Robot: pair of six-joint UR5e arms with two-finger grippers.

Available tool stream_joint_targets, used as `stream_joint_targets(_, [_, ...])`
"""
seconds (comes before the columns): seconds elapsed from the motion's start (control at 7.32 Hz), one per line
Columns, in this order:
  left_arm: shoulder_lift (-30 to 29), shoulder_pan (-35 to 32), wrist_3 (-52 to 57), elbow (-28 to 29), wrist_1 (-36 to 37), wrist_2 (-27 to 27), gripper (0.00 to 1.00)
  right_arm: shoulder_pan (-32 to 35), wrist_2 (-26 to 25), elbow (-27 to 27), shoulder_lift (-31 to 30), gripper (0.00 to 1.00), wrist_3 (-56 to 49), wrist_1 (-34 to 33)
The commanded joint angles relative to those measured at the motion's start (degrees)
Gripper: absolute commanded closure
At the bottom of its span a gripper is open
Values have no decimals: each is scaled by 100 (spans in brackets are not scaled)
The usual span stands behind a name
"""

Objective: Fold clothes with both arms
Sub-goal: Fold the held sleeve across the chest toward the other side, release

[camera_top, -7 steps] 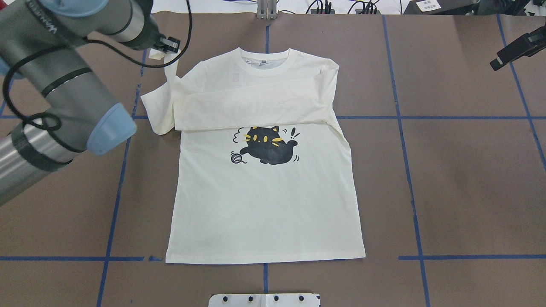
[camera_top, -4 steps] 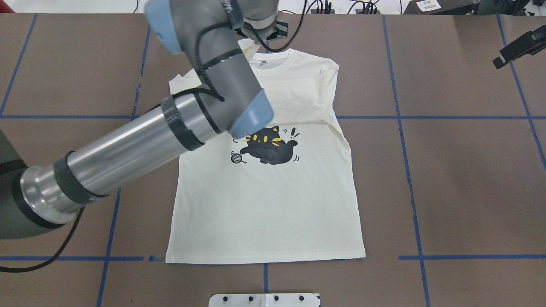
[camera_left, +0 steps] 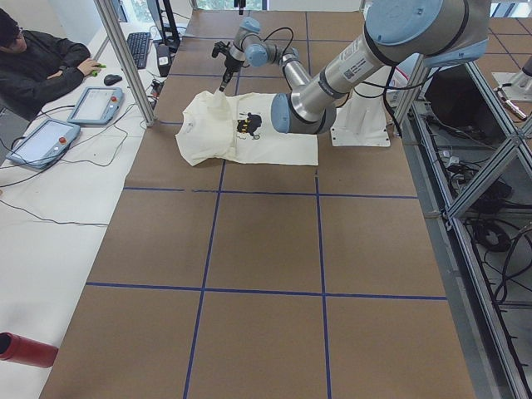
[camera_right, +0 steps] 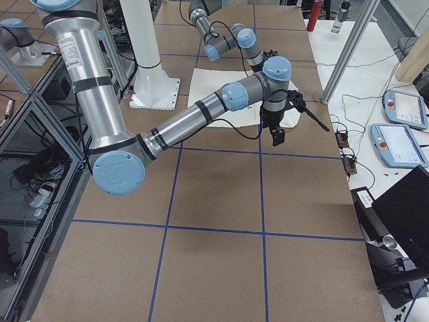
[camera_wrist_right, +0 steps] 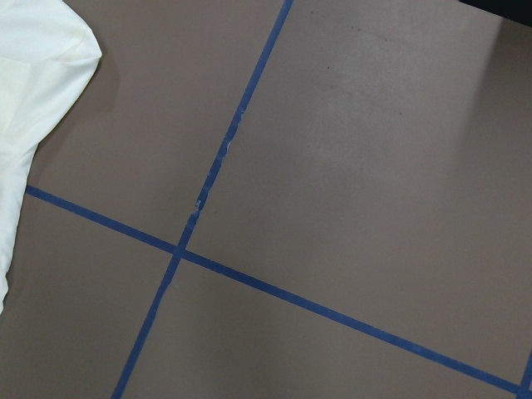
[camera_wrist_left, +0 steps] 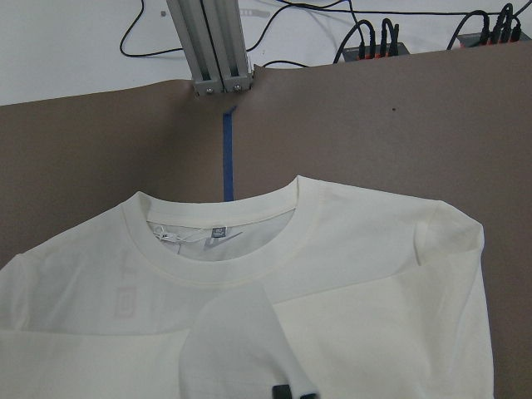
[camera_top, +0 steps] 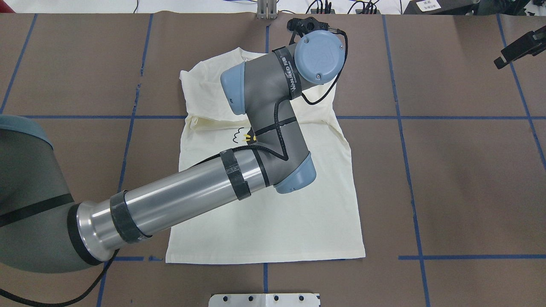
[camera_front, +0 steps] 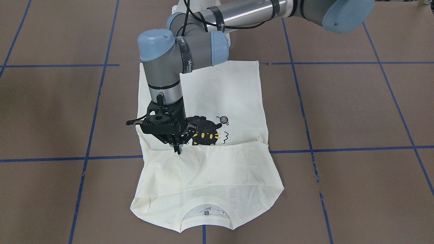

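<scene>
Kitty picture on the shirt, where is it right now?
In the front-facing view the cat print sits in the middle of the T-shirt, just to the picture's right of the left gripper, which pinches the folded sleeve lying below the print.

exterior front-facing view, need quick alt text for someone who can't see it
The left gripper points down at a slant and pinches the sleeve folded across the chest of a cream T-shirt, right beside its black cat print. The shirt lies on a brown table marked with blue tape lines, collar nearest the camera.
</scene>
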Motion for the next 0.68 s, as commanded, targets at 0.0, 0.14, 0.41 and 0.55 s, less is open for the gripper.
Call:
stream_joint_targets(0.0, [-274, 191, -33, 576, -494, 115, 100, 1, 0, 0, -6, 0, 15, 0])
stream_joint_targets(0.14, [-337, 209, -68, 745, -679, 115, 100, 1, 9, 9, -6, 0, 15, 0])
stream_joint_targets(0.41, [-382, 209, -269, 729, -1020, 88, 81, 1, 0, 0, -6, 0, 15, 0])
stream_joint_targets(0.55, [-338, 192, -488, 729, -1519, 54, 1, 1, 0, 0, 2, 0, 15, 0])
